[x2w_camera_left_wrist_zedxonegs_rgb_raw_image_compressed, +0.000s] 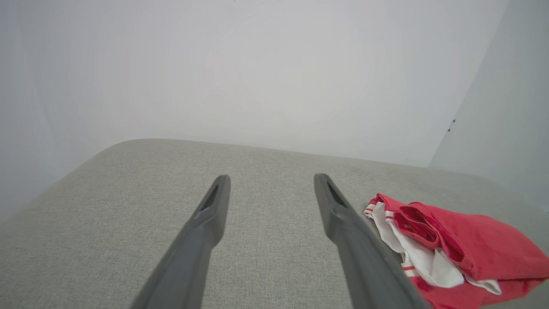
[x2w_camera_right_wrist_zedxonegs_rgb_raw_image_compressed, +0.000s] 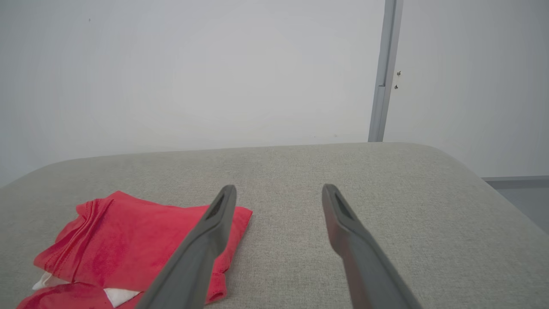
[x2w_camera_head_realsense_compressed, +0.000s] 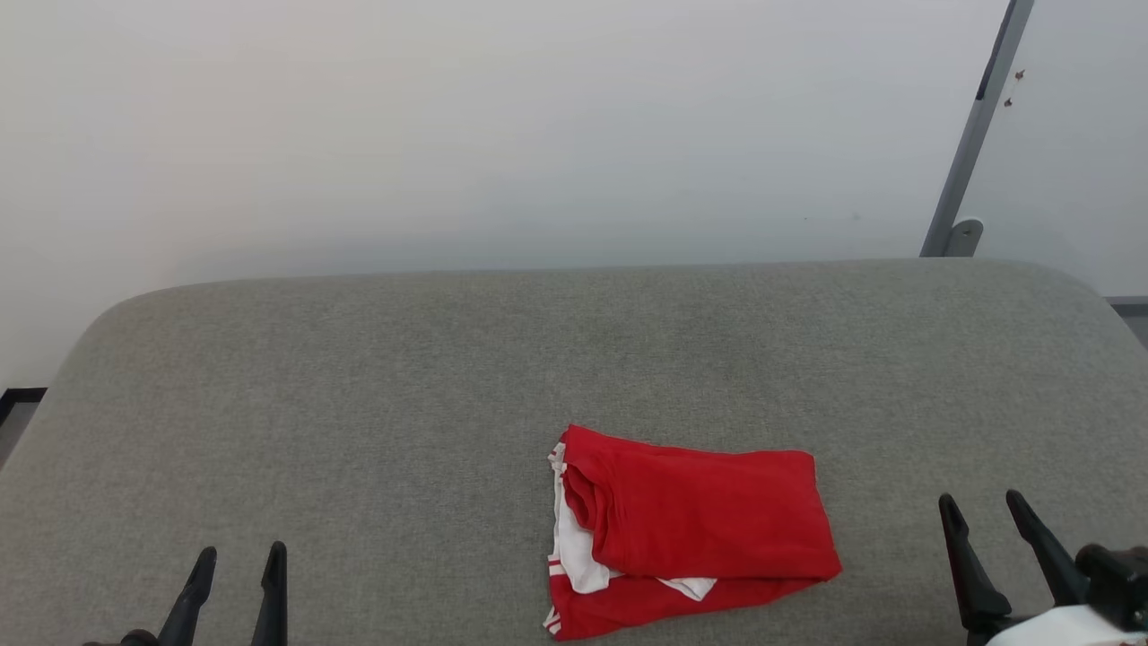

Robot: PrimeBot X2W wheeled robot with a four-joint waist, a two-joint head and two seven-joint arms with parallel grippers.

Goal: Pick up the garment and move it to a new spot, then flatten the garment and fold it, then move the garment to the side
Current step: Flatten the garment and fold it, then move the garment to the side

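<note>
The garment point(x2w_camera_head_realsense_compressed: 691, 529) lies folded into a compact red bundle on the grey upholstered surface point(x2w_camera_head_realsense_compressed: 404, 377), near its front edge and a little right of centre. White sleeve cloth with red stripes peeks out along its left side. At the lower left my left gripper point(x2w_camera_head_realsense_compressed: 238, 565) stands open and empty, well apart from the garment point(x2w_camera_left_wrist_zedxonegs_rgb_raw_image_compressed: 463, 249), which lies to the right of its fingers. My right gripper point(x2w_camera_head_realsense_compressed: 982, 507) is open and empty at the lower right, and the garment point(x2w_camera_right_wrist_zedxonegs_rgb_raw_image_compressed: 128, 249) lies just left of it, not touched.
A pale wall point(x2w_camera_head_realsense_compressed: 502, 135) rises behind the surface. A grey metal post point(x2w_camera_head_realsense_compressed: 978, 126) with a foot bracket stands at the back right. The surface's rounded corners drop off at far left and far right, with bare fabric left of and behind the garment.
</note>
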